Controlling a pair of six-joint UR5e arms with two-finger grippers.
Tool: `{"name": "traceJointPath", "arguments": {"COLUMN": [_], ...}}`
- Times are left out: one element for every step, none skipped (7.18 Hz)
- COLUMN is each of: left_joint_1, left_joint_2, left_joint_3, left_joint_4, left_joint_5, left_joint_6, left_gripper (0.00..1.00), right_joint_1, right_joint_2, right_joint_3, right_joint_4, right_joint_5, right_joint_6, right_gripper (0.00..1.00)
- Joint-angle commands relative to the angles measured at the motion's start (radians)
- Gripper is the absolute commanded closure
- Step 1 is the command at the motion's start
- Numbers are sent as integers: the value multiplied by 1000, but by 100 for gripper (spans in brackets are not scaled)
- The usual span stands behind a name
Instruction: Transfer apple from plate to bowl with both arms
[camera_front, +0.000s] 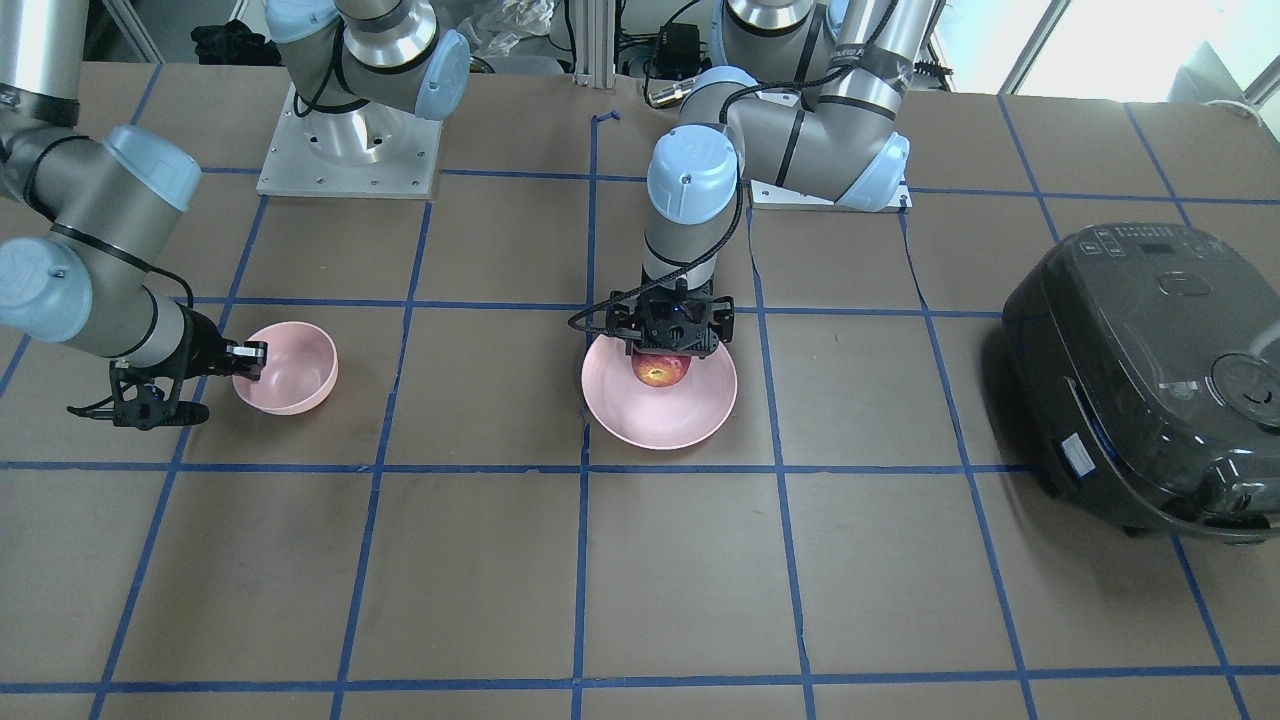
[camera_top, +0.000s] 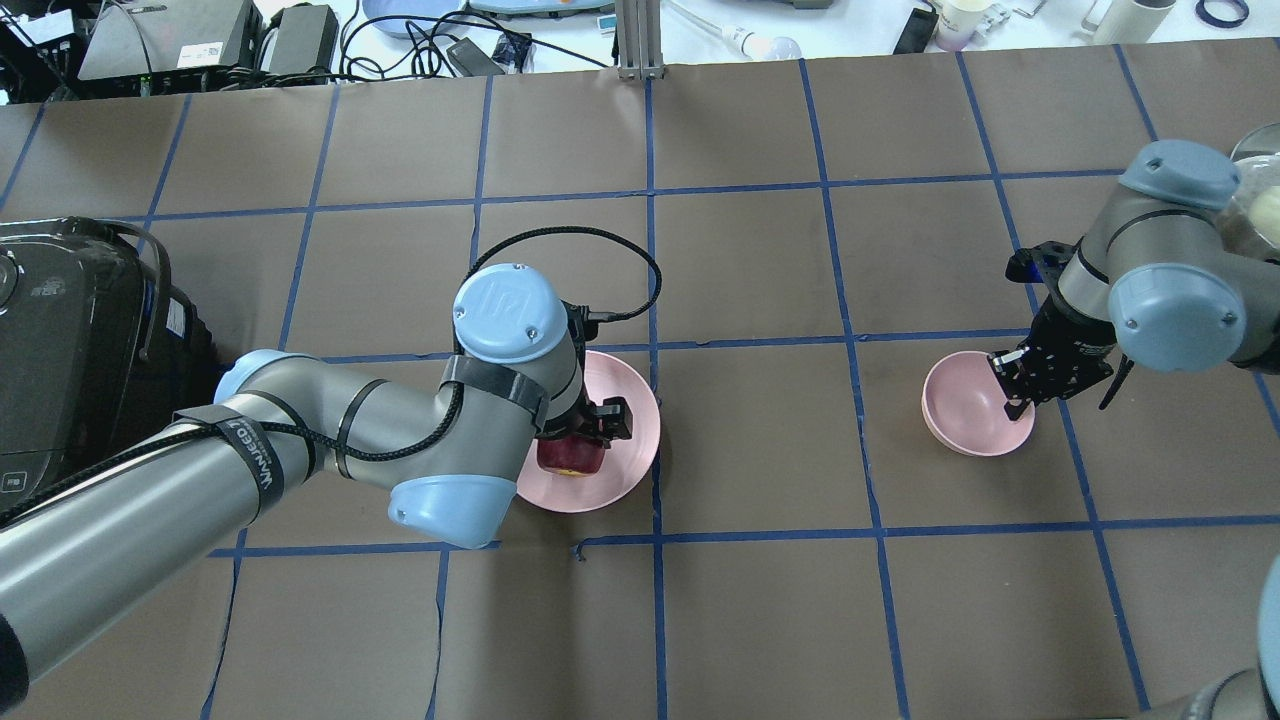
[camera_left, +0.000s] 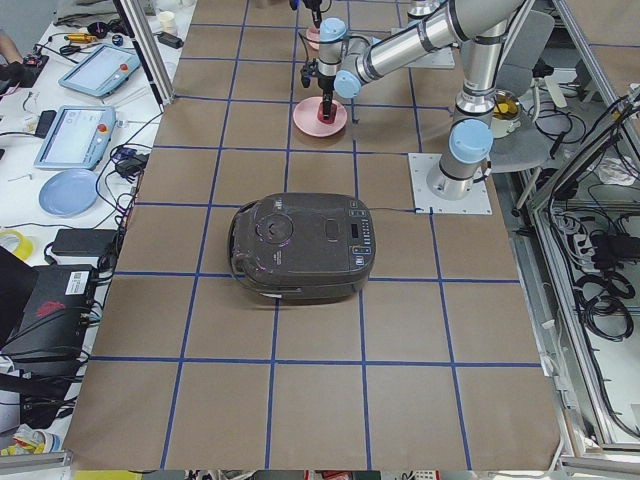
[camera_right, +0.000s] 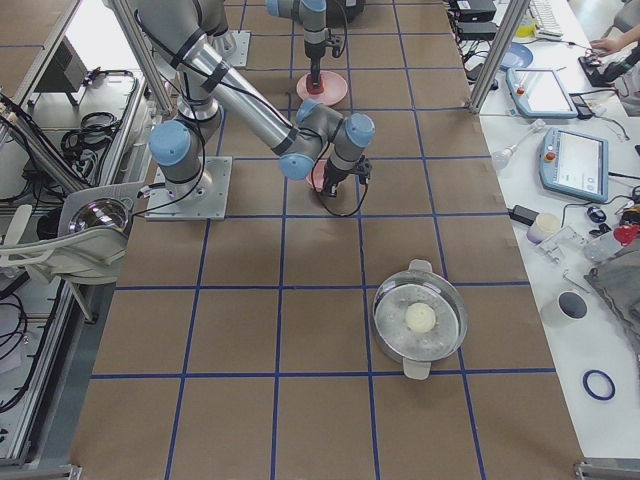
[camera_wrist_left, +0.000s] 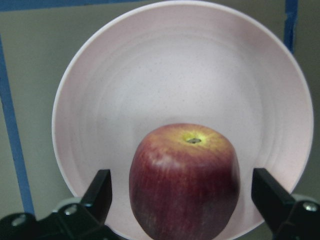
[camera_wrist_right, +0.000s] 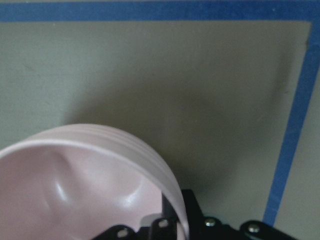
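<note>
Dark red apple (camera_wrist_left: 185, 182) with yellow-green patch round its stem, plain pale pink plate (camera_wrist_left: 150, 75), matching pink bowl (camera_front: 300, 375), brown table (camera_front: 700, 580) gridded with blue tape (camera_front: 583, 560), dark grey cooker (camera_front: 1140, 380), silver-grey arms (camera_top: 120, 540) capped light blue.

Dark red apple (camera_wrist_left: 184, 185) on its side, off-centre on pale pink plate (camera_wrist_left: 125, 90), yellow stem end sideways, pink bowl (camera_front: 295, 372) well apart, tilted

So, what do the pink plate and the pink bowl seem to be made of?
The wide, shallow pale pink plate looks like matte plastic or fibre composite: fine speckles, no glare. The small, deep pale pink bowl looks alike, but with bright, glossy highlights; ceramic cannot be excluded.
</note>
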Motion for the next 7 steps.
{"name": "traceJointPath", "arguments": {"left_joint_1": [0, 0, 0, 0, 4, 10, 18], "left_joint_2": [-25, -35, -37, -34, -13, -2, -2], "left_joint_3": [-11, -10, -10, -3, 12, 71, 145], "left_joint_4": [26, 48, 52, 53, 61, 37, -81], "left_joint_5": [-4, -4, -4, -4, -1, 5, -7], "left_joint_6": [0, 0, 0, 0, 17, 17, 0], "left_gripper": [0, 10, 48, 80, 92, 93, 93], "right_joint_1": [8, 57, 128, 211, 295, 359, 388], "right_joint_2": [-69, -75, -63, -43, -10, 25, 38], "right_joint_3": [-72, -99, -100, -97, -94, -92, -78], "right_joint_4": [206, 249, 231, 168, 125, 64, 27], "right_joint_5": [48, 161, 197, 230, 274, 303, 302], "right_joint_6": [94, 144, 209, 284, 336, 363, 401], "right_gripper": [100, 100, 100, 100, 100, 100, 100]}}
